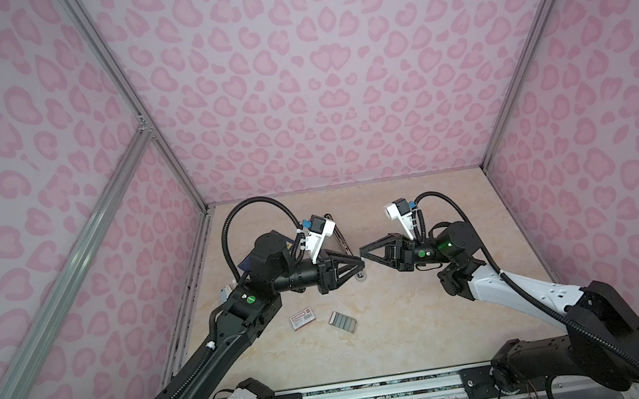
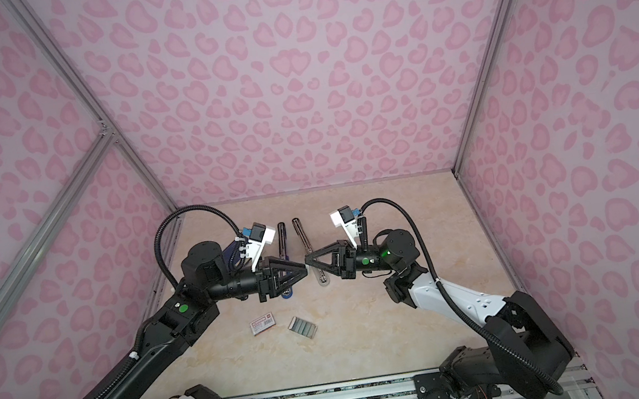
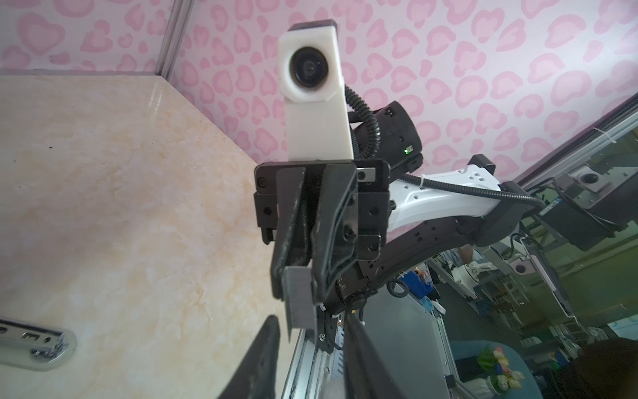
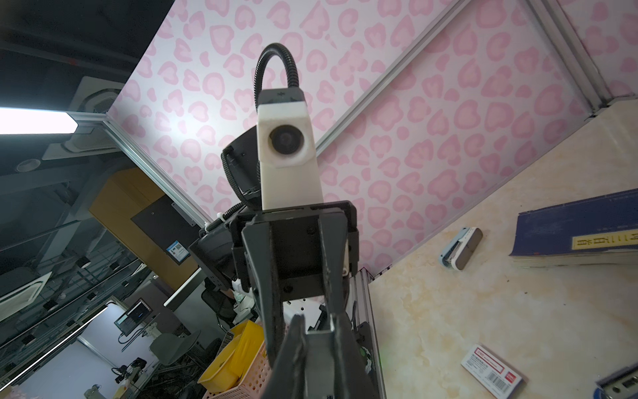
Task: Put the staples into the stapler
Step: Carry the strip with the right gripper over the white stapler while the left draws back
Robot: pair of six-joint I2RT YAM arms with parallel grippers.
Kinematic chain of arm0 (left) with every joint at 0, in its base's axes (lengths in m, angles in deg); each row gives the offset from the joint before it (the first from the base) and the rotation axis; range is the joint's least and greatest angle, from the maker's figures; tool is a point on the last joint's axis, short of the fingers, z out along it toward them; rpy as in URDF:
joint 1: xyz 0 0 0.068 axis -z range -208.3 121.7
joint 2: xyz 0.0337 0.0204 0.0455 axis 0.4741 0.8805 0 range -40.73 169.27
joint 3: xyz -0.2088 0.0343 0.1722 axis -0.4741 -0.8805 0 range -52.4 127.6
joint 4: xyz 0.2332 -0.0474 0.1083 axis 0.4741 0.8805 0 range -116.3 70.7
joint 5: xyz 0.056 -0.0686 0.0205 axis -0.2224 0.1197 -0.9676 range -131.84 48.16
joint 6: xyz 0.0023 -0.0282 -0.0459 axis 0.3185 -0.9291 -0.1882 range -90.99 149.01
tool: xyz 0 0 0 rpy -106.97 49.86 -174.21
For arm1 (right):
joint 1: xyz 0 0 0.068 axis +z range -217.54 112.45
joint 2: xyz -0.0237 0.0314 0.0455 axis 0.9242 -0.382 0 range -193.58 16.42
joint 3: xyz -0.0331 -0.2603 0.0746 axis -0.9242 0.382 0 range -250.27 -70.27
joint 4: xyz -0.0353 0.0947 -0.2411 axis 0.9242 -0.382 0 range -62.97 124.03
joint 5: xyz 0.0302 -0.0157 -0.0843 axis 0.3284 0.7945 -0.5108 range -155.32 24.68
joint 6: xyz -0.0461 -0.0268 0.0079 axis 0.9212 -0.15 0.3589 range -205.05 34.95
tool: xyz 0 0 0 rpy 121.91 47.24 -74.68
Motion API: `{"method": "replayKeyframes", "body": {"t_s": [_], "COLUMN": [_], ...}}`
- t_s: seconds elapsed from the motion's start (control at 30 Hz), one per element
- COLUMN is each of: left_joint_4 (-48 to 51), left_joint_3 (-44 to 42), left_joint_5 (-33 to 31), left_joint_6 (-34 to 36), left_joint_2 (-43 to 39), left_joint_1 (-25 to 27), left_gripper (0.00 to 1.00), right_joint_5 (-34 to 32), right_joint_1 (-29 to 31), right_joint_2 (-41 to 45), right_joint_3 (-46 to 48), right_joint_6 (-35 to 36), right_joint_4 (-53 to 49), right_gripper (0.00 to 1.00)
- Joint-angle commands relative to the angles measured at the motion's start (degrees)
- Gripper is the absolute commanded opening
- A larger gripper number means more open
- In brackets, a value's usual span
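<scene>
Right gripper (image 3: 299, 288), raised above the middle of the table (image 1: 430, 320), is clamped on a short grey strip (image 3: 301, 305) of staples (clearest from the left wrist). Left gripper (image 1: 361, 265) faces it tip to tip, its fingers (image 3: 267, 349) standing apart on either side of the strip's free end. Behind and beneath the two tips, the stapler (image 2: 302, 234) lies opened on the table, its two halves spread apart. Nearer the robot's base sits the tray (image 1: 343, 322), holding more grey staples. Close to its left, not touching, lies the white sleeve (image 1: 303, 319) with a red label and barcode. A dark blue booklet (image 4: 580, 228) lies near the left wall, mostly hidden under the left arm in both top views.
</scene>
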Motion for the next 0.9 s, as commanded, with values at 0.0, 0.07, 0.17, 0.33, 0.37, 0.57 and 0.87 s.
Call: {"method": "replayKeyframes", "body": {"t_s": [0.0, 0.07, 0.17, 0.33, 0.37, 0.57, 0.87], "left_joint_4": [0.95, 2.41, 5.36, 12.83, 14.66, 22.1, 23.64], "left_joint_3": [-0.41, -0.94, -2.17, -4.82, -4.94, -6.16, -5.99], "left_joint_5": [-1.87, -3.9, -9.55, -24.55, -27.24, -42.59, -46.17], "left_joint_6": [0.46, 0.89, 1.27, -0.26, -0.32, -2.76, -5.19], "left_joint_2": [-1.06, -2.09, -4.52, -8.43, -8.72, -8.76, -1.97], "left_joint_1": [-0.16, -0.55, -1.64, -4.44, -4.79, -6.12, -6.84], "left_gripper": [0.35, 0.35, 0.35, 0.58, 0.59, 0.6, 0.64], "right_joint_5": [-0.57, -0.98, -2.67, -10.07, -11.47, -23.79, -38.24], "right_joint_1": [-0.7, -1.31, -2.4, -2.11, -2.14, -1.81, 1.47], "right_joint_2": [0.63, 1.21, 2.34, 2.63, 1.89, -6.02, -18.78], "right_joint_3": [0.56, 0.57, -0.09, -7.71, -9.11, -18.53, -30.78], "right_joint_6": [0.9, 1.96, 6.99, 27.01, 29.04, 37.43, 42.98], "right_joint_4": [1.37, -0.68, -9.65, -41.4, -44.6, -61.56, -72.58], "right_gripper": [0.12, 0.12, 0.13, 0.13, 0.13, 0.12, 0.11]}}
